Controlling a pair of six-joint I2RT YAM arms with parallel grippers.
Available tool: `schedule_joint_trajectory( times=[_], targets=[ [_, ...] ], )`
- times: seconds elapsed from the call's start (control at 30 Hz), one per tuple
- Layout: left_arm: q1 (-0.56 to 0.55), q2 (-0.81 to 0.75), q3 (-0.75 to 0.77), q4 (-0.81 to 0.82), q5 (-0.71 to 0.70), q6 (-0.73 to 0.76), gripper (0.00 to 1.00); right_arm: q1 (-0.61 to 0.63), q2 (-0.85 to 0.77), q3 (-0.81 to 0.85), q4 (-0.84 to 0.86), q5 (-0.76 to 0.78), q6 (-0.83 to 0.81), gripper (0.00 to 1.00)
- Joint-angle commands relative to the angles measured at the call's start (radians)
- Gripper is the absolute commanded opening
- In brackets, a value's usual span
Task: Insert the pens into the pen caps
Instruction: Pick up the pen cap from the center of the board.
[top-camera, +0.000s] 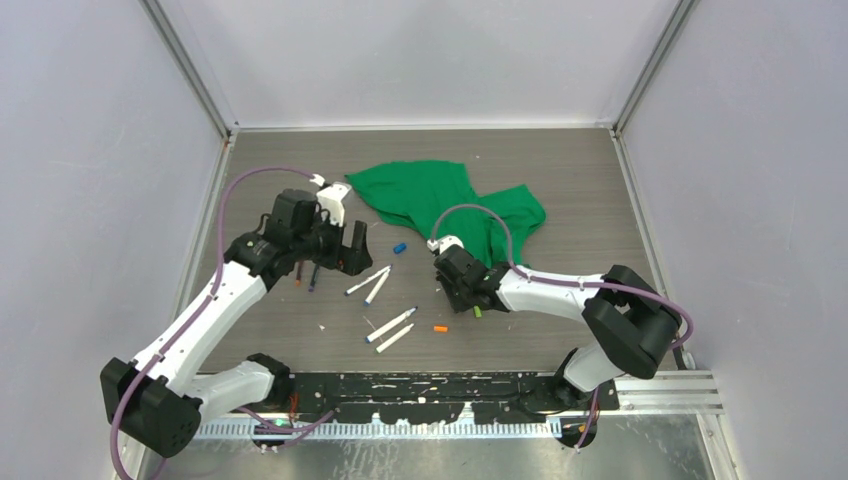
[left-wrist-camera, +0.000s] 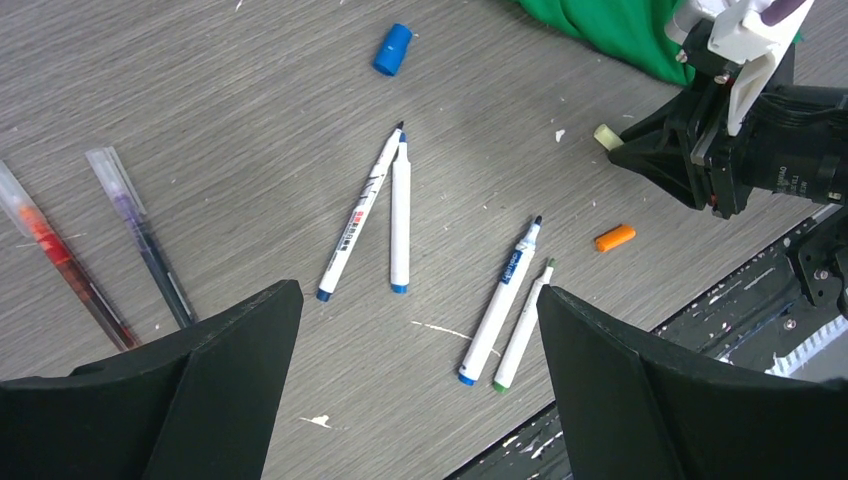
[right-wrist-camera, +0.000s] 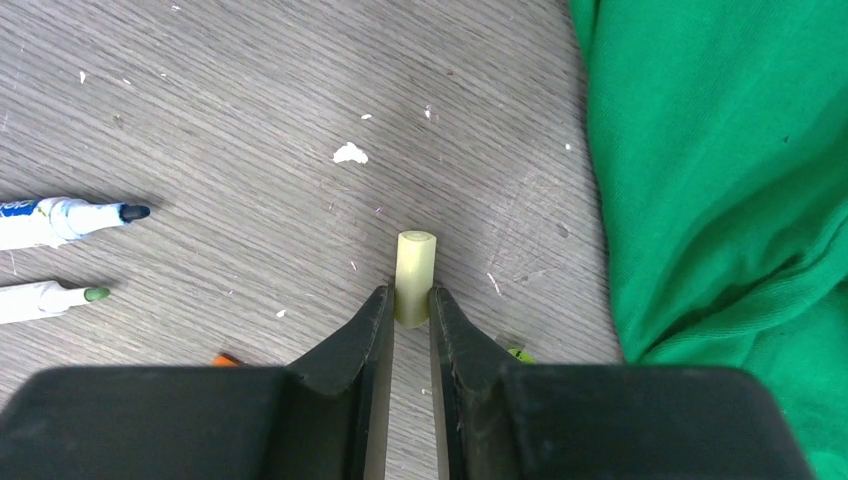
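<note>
Right wrist: right claw (right-wrist-camera: 410, 296) clamps yellowish cap (right-wrist-camera: 416, 255); green cloth (right-wrist-camera: 720, 200) beside; left claw (left-wrist-camera: 418, 295) apart.

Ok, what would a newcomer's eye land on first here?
The big green cloth at the far middle of the table stands out most. Several white pens lie scattered in the centre, and the right hand pinches a pale yellow cap.

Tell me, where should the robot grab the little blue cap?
Across its middle, coming straight down from above. The blue cap lies on its side on the table, alone, with bare wood along both long sides, so there is room to close on its narrow width. The left end effector is open and free; the right end effector holds a yellow cap.
</note>
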Motion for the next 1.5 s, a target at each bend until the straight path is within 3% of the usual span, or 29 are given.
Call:
schedule_joint_trajectory(
  times=[0.0, 0.07, 0.2, 0.33, 0.87, 0.97, 1.2, 1.47],
  targets=[
    [-0.013, -0.03, -0.001, 0.036, 0.008, 0.006, 0.9, 0.007, -0.015, 0.012, -0.035, 0.023, 0.028, 0.2],
    [-0.015, -0.03, -0.001, 0.035, 0.006, 0.004, 0.91, 0.007, -0.019, 0.014, -0.03, 0.018, 0.036, 0.21],
    [-0.017, -0.032, -0.002, 0.033, 0.005, 0.006, 0.91, 0.007, -0.003, 0.034, -0.029, 0.017, 0.058, 0.4],
    [-0.021, -0.033, -0.004, 0.032, 0.001, 0.007, 0.91, -0.006, 0.03, 0.077, -0.057, 0.022, 0.04, 0.42],
    [-0.04, -0.045, -0.007, 0.03, -0.006, 0.01, 0.91, -0.013, 0.105, 0.131, -0.127, 0.024, 0.087, 0.21],
    [-0.041, -0.046, -0.007, 0.031, -0.005, 0.009, 0.91, -0.014, 0.058, 0.123, -0.124, 0.008, 0.118, 0.1],
    [-0.057, -0.076, -0.014, 0.036, 0.011, -0.003, 0.91, -0.014, -0.13, 0.164, -0.09, -0.1, 0.241, 0.01],
    [-0.109, -0.101, -0.01, 0.055, 0.059, -0.077, 0.91, -0.036, -0.373, 0.182, 0.004, -0.213, 0.526, 0.01]
  ],
)
